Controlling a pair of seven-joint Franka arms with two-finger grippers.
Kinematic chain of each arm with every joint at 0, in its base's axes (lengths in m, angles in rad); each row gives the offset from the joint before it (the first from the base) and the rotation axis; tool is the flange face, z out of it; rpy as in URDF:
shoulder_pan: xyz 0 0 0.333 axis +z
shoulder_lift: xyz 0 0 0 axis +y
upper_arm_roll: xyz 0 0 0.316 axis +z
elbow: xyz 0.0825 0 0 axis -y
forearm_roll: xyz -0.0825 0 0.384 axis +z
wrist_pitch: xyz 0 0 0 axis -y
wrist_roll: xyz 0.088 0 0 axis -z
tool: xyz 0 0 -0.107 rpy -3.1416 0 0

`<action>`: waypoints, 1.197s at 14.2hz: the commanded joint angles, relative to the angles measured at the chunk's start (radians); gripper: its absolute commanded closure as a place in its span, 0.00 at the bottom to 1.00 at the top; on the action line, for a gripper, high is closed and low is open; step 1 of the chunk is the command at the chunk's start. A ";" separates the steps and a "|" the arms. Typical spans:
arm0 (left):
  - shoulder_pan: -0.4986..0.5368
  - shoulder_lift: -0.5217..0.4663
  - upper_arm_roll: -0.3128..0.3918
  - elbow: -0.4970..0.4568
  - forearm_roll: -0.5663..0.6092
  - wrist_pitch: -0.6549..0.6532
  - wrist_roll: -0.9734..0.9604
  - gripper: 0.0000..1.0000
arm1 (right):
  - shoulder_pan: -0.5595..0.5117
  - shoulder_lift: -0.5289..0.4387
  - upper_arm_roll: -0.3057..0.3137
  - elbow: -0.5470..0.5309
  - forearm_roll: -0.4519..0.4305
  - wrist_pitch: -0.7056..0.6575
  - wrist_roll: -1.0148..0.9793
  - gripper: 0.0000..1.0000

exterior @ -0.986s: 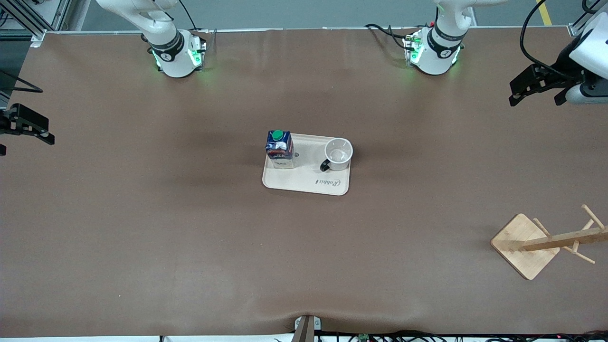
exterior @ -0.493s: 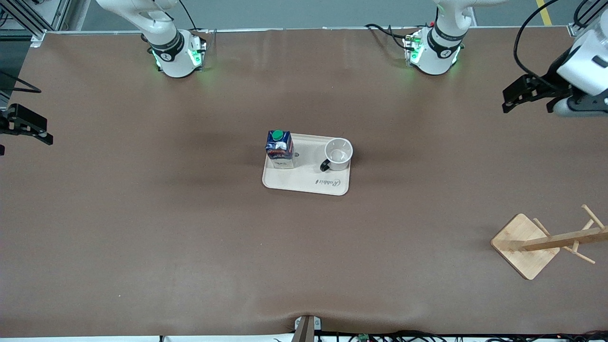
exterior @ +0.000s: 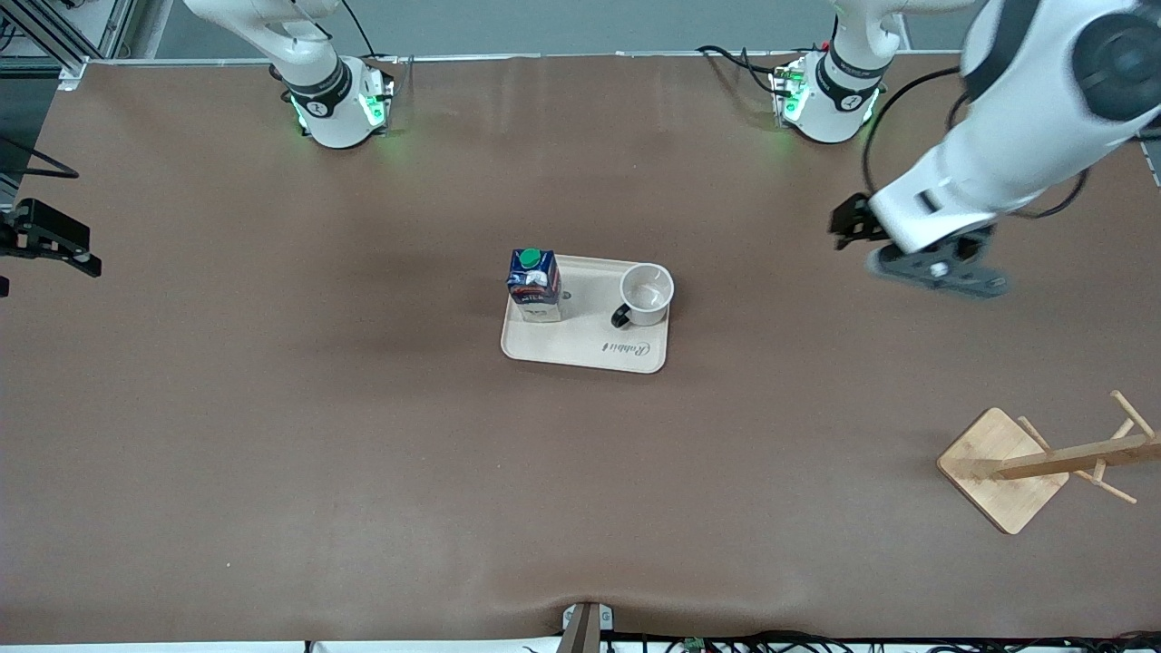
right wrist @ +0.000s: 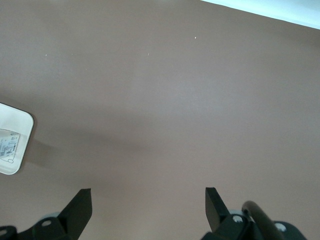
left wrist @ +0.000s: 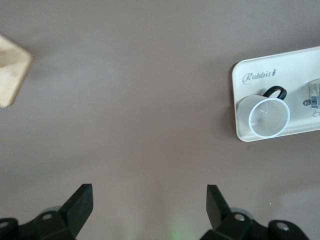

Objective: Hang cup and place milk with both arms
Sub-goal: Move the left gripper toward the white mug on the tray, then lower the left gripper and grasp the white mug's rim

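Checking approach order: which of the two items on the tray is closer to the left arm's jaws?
The cup. It stands at the tray's end toward the left gripper, which is open over bare table; the milk stands at the tray's other end.

You're looking down on a wide bench point(exterior: 272, 435) covered in a matte brown sheet, evenly lit, with faint soft shadows near its middle. Along its farther edge runs a metal rail point(exterior: 544, 56), and past it a strip of grey floor point(exterior: 580, 23) with a yellow line point(exterior: 1040, 23). Cables point(exterior: 816, 642) trail along the nearer edge.
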 commanded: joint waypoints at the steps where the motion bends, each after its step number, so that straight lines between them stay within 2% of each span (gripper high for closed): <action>1: -0.080 0.080 -0.021 -0.042 0.076 0.127 0.021 0.00 | -0.008 -0.025 0.007 -0.026 -0.002 0.010 0.011 0.00; 3: -0.123 0.139 -0.022 -0.078 0.081 0.231 0.012 0.00 | -0.008 -0.025 0.007 -0.026 -0.002 0.010 0.011 0.00; 8: -0.208 0.286 -0.022 -0.088 0.081 0.370 0.015 0.00 | -0.012 -0.025 0.007 -0.026 0.000 0.011 0.011 0.00; 9: -0.214 0.314 -0.022 -0.088 0.081 0.382 0.013 0.06 | -0.013 -0.023 0.007 -0.026 0.000 0.011 0.011 0.00; 12: -0.250 0.364 -0.022 -0.088 0.081 0.413 -0.004 0.13 | -0.013 -0.023 0.007 -0.026 0.000 0.011 0.011 0.00; 17: -0.289 0.423 -0.022 -0.095 0.078 0.414 -0.024 0.20 | -0.013 -0.023 0.007 -0.026 0.000 0.011 0.011 0.00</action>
